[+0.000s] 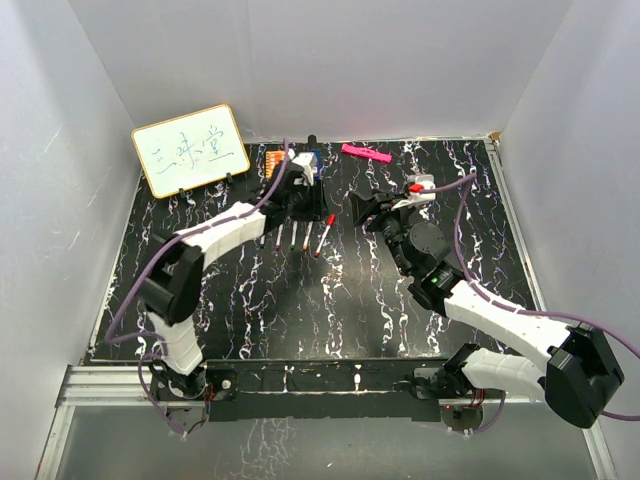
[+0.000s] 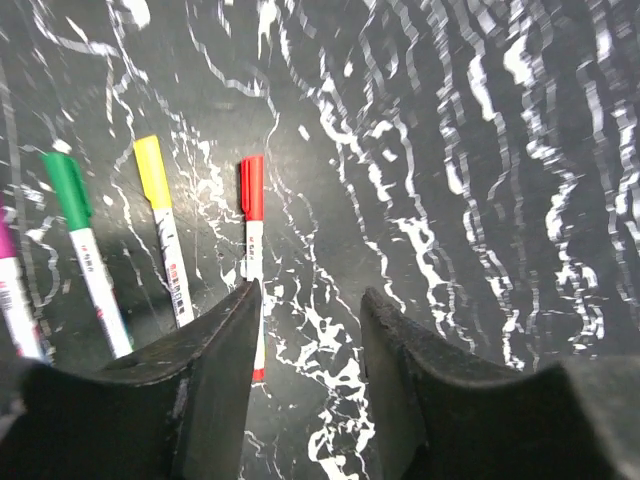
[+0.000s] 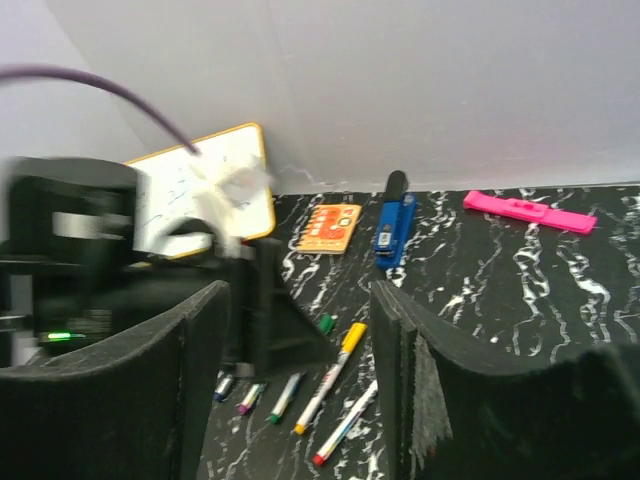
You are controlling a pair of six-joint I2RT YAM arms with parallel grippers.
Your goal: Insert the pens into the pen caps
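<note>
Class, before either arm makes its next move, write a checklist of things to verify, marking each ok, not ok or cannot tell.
1. Left gripper open and empty: ok.
2. Right gripper open and empty: ok.
3. Red pen capped: ok, a red cap sits on its barrel.
4. Yellow pen and green pen capped: ok.
5. Purple pen and blue pen capped: cannot tell, one is cropped and the other blurred.
6. Red pen clear of the left gripper's finger: not ok, its lower end runs behind that finger.
</note>
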